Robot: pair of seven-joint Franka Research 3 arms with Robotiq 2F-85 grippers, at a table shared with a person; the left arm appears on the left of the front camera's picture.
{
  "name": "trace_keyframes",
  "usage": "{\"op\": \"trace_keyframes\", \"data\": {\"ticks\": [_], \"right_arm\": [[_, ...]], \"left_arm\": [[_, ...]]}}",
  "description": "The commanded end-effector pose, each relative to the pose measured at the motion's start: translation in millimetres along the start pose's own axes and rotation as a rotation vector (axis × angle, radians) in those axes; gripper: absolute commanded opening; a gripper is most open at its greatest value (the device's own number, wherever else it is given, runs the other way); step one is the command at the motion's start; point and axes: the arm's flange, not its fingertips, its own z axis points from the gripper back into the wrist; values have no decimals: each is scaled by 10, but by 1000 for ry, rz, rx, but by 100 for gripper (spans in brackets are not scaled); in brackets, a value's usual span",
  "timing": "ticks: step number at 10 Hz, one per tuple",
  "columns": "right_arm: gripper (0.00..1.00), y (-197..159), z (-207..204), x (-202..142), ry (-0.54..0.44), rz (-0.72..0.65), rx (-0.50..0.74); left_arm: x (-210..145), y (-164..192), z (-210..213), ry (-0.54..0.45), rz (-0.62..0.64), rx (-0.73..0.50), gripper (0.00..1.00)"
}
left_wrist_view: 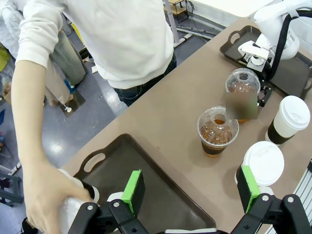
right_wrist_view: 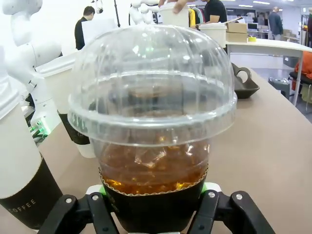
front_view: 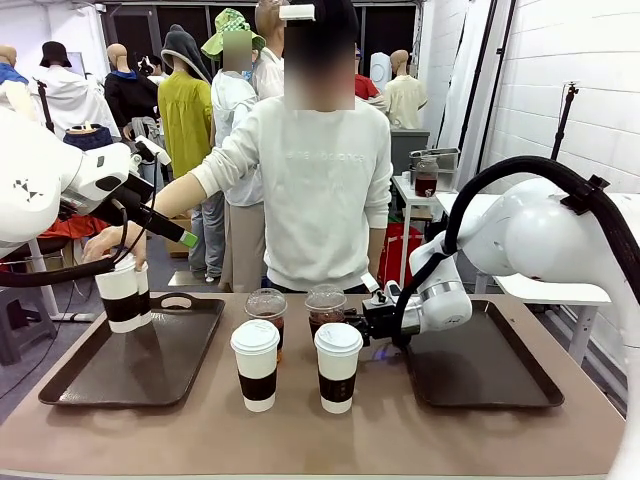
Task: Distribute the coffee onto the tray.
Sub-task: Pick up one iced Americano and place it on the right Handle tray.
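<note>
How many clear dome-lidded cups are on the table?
2. Both stand in the middle of the table, side by side: the left cup is free; the right cup is clamped between the right arm's fingers. None seems hidden.

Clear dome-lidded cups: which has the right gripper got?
The clear cup nearer the right tray, clamped in the right gripper; the other clear cup stands free.

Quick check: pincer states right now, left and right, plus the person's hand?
Left pincer: open, empty.
Right pincer: closed on the iced coffee cup.
Person's hand: grasping a paper cup.
</note>
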Motion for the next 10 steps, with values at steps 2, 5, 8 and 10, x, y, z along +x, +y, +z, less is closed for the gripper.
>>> {"op": "trace_keyframes", "data": {"ticks": [2, 5, 8, 10], "right_arm": [[64, 69, 137, 286, -10, 31, -10], [64, 219, 490, 679, -8, 88, -68], [64, 517, 994, 900, 6, 119, -127], [64, 682, 1268, 941, 18, 127, -169]], "left_arm": [[-11, 12, 0, 0, 4, -8, 100], [-11, 12, 0, 0, 4, -8, 100], [-11, 12, 0, 0, 4, -8, 100], [-11, 12, 0, 0, 4, -8, 100]]}}
